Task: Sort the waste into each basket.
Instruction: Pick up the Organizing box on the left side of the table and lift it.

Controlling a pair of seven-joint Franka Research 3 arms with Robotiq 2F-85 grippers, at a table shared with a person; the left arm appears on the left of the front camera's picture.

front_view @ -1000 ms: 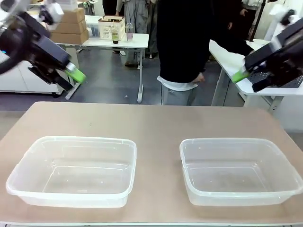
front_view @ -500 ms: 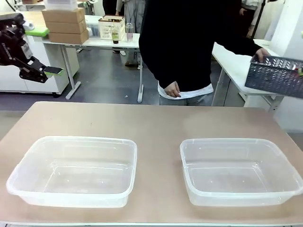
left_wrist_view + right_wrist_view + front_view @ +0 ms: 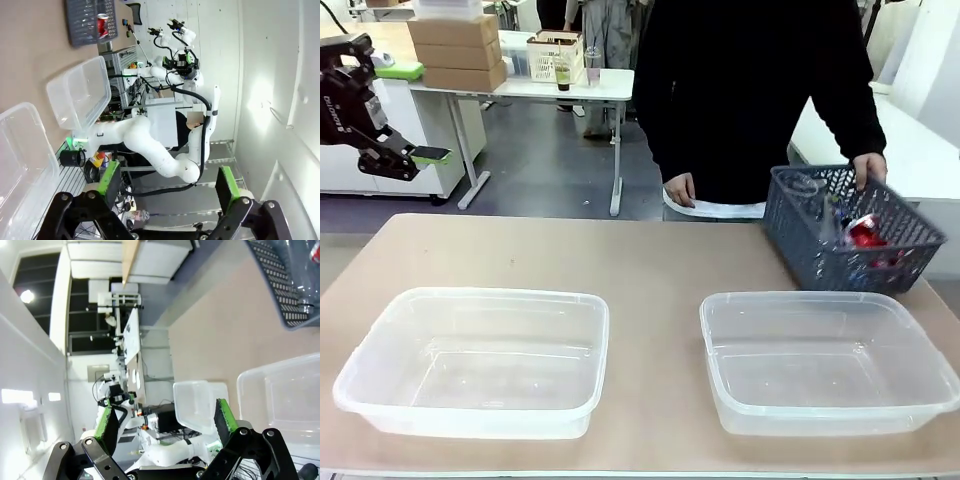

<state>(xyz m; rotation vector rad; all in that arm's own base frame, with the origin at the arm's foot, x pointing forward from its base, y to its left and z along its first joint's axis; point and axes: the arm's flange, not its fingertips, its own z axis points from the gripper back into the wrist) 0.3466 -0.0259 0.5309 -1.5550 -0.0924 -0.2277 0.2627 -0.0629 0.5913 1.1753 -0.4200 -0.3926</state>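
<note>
Well beyond the wide-open left gripper [image 3: 166, 182] | grey basket [image 3: 800, 250] with red can [image 3: 865, 235], gripped by person's hand [image 3: 868, 168], probably to bring waste within reach | right gripper [image 3: 165, 421] wide, empty | 2 clear tubs [image 3: 470, 295] nearer, awaiting sorting

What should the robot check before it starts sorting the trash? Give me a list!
1. Left tub empty: ok.
2. Right tub empty: ok.
3. Grey basket free of hands: not ok, the person's hand grips its far rim.
4. Waste in sight: ok, a red can and a clear bottle lie in the grey basket.
5. Left fingers open: ok.
6. Right fingers open: ok.
</note>
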